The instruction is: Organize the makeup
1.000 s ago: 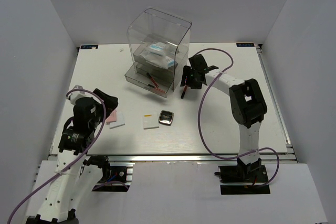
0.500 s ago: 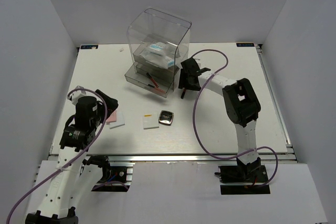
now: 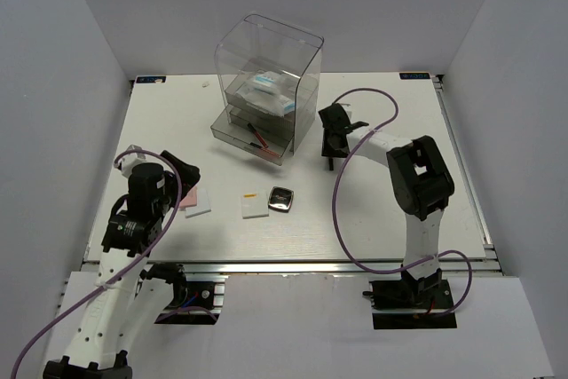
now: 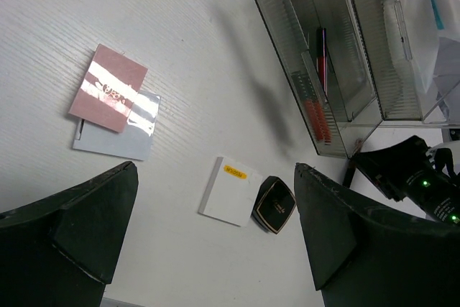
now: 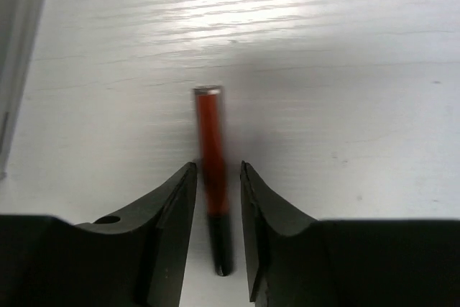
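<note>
A red and black stick (image 5: 212, 156) lies on the white table between my right gripper's (image 5: 218, 165) fingers, with a thin gap on each side. That gripper (image 3: 330, 142) is just right of the clear drawer box (image 3: 297, 51). Two white, blue-printed packets (image 3: 271, 90) sit in the upper drawer and a dark-red stick (image 4: 321, 55) in the lower one. My left gripper (image 4: 215, 170) is wide open and empty above the table. Below it lie a white pad with a yellow label (image 4: 231, 190) and a black compact (image 4: 273, 204). A pink pad (image 4: 108, 88) overlaps another white pad (image 4: 122, 138).
The drawer box (image 4: 338, 70) stands at the back middle with its drawers pulled out toward the front. White walls close in the table on the left, right and back. The right arm's purple cable loops over the table's right half (image 3: 342, 219).
My right gripper has drawn back to the right, away from the drawer box's front corner, with the stick between its fingers. The left arm has barely moved.
</note>
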Controlling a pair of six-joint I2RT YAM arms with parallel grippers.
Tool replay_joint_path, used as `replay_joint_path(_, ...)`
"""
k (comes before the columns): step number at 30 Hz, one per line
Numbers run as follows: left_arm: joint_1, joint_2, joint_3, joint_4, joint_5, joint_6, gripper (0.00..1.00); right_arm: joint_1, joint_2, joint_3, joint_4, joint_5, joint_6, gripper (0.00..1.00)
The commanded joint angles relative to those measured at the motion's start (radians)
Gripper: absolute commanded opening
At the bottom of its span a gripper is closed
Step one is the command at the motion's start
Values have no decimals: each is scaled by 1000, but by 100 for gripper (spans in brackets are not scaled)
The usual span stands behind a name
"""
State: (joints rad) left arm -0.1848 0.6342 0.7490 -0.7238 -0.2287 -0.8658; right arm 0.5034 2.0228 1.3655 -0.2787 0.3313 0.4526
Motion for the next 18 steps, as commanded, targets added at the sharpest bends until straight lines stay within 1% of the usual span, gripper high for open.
replay_joint_path(1, 2, -28, -20, 21, 0, -18, 98, -48, -13, -72, -63, -27, -46, 36)
replay_joint_path(6, 2, -54, -68, 61, 35, -55, 98, -83, -62, -137, -51, -60, -94, 22)
replay_joint_path(7, 2, -59, -80, 69, 40, -67, 98, -92, -67, -141, -50, -78, -119, 14)
replay_joint_path(9, 2, -60, -91, 86, 51, -84, 98, -103, -85, -155, -45, -103, -150, 5)
replay_joint_path(10, 2, -60, -99, 93, 63, -87, 98, -118, -91, -161, -39, -142, -166, 0)
replay_joint_path(18, 2, -41, -140, 161, 103, -110, 98, -155, -265, -276, 84, -319, -380, 0)
